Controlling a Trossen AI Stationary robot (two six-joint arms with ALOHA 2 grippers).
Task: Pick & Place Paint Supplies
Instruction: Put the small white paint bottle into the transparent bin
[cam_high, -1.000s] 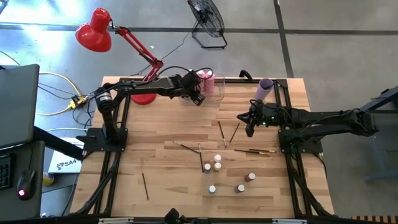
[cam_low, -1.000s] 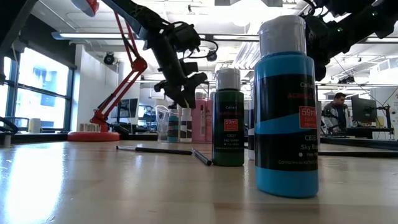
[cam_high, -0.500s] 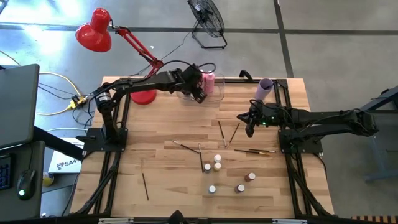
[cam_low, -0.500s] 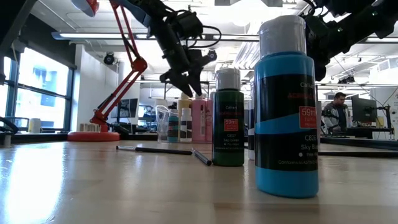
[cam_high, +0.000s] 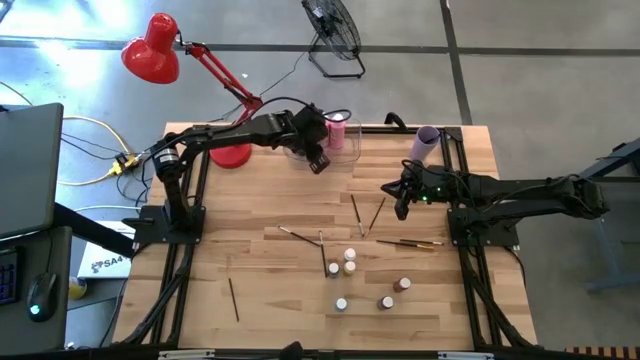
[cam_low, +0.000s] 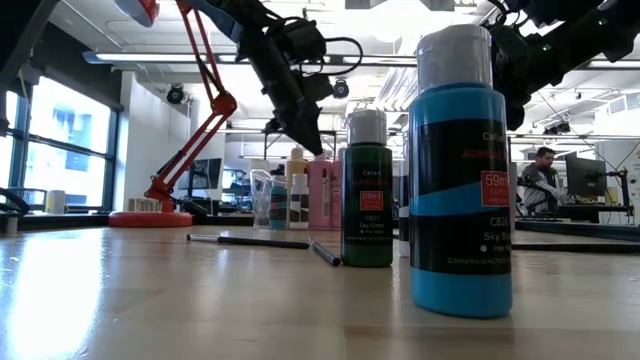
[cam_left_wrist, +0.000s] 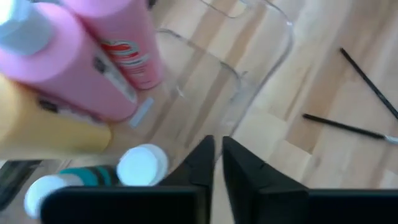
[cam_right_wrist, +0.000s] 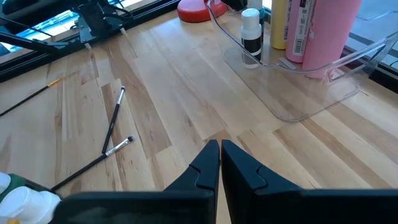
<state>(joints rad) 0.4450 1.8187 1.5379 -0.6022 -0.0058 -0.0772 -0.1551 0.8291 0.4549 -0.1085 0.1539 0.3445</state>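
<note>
The clear bin (cam_high: 346, 152) stands at the table's far middle. It holds pink bottles (cam_left_wrist: 121, 53), a yellow-orange bottle (cam_left_wrist: 31, 127) and tiny white-capped bottles (cam_left_wrist: 142, 167). My left gripper (cam_high: 320, 160) hangs above the bin's near left corner, slanting down, shut on nothing (cam_left_wrist: 216, 146). Several tiny bottles (cam_high: 349, 261) stand on the near middle of the table, a blue one (cam_low: 460, 170) and a green one (cam_low: 367, 190) among them. Thin brushes (cam_high: 355, 215) lie flat around them. My right gripper (cam_high: 402, 205) waits shut above the table's right half (cam_right_wrist: 219, 149).
A lilac cup (cam_high: 426, 142) stands at the far right corner. A red desk lamp's base (cam_high: 232, 155) sits left of the bin, its arm reaching off the table. One brush (cam_high: 233, 298) lies alone near the left front. Bare wood spans the left half.
My left gripper has risen a little above the bin and rolled and tipped less steeply, then shut its open fingers on nothing. The bottles in the bin stand as before.
</note>
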